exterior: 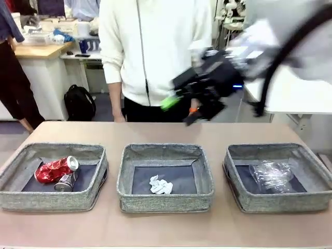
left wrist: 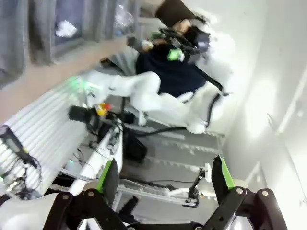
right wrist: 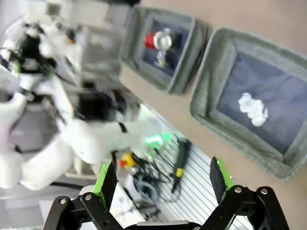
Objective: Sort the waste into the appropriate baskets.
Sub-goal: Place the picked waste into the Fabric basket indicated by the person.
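Three grey woven baskets stand in a row. The left basket (exterior: 52,199) holds a crushed red can (exterior: 52,169) and a silver printed can (exterior: 66,181). In the middle basket (exterior: 165,202) lies a crumpled white paper wad (exterior: 160,185). A clear plastic item (exterior: 271,175) rests in the right basket (exterior: 280,202). My right gripper (exterior: 180,107) is blurred, high above the table's far edge, open and empty. From the right wrist, the open right gripper (right wrist: 165,179) looks down on the red can (right wrist: 151,40) and the paper wad (right wrist: 253,108). My left gripper (left wrist: 165,179) is open and empty.
A person in a white top (exterior: 155,46) stands at the far side of the table, arms down. The brown tabletop (exterior: 166,132) lies bare behind the baskets. A white table (exterior: 301,98) stands at the back right. Cables and a slatted panel (right wrist: 192,191) lie below the table's near edge.
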Tool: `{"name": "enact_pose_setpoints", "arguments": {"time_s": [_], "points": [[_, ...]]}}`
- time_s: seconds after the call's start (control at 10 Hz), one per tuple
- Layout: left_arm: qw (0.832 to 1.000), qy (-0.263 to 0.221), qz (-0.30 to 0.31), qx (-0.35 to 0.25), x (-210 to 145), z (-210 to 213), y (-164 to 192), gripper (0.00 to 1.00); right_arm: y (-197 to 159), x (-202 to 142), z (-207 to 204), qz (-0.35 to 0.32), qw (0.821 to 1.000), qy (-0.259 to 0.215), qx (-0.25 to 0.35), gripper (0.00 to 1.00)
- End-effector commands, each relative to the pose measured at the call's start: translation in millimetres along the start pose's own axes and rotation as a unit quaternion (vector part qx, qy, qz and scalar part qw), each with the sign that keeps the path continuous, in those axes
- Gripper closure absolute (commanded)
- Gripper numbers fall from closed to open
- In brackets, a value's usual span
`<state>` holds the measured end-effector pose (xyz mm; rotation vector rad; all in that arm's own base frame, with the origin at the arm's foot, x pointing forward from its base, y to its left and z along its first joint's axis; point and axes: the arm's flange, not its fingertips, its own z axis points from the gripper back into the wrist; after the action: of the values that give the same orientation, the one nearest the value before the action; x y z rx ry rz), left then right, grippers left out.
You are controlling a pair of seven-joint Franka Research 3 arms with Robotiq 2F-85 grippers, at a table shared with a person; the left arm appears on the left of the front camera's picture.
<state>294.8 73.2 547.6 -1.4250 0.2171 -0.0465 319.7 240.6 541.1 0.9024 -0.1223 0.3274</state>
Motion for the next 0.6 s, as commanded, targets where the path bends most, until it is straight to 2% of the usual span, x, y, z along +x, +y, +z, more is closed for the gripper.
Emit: {"name": "enact_pose_setpoints", "arguments": {"time_s": [0.0,0.1,0.3,0.5], "points": [[0.998,0.031,0.046,-0.030,4.4,-27.6,1.5,0.00,-50.7,-56.1,43.1,-0.025,0.994,-0.084,0.065,0.00],[0.997,0.037,0.064,-0.032,6.4,-34.9,7.8,0.00,-74.6,-65.7,65.0,-0.037,0.988,-0.114,0.098,0.00],[0.996,-0.009,0.071,-0.052,15.5,-41.2,17.5,0.00,-120.3,-90.8,97.5,-0.049,0.969,-0.155,0.187,0.00],[0.997,-0.043,0.057,-0.029,24.4,-52.9,27.1,0.00,-148.6,-125.3,110.8,-0.054,0.950,-0.172,0.256,0.00]]}}
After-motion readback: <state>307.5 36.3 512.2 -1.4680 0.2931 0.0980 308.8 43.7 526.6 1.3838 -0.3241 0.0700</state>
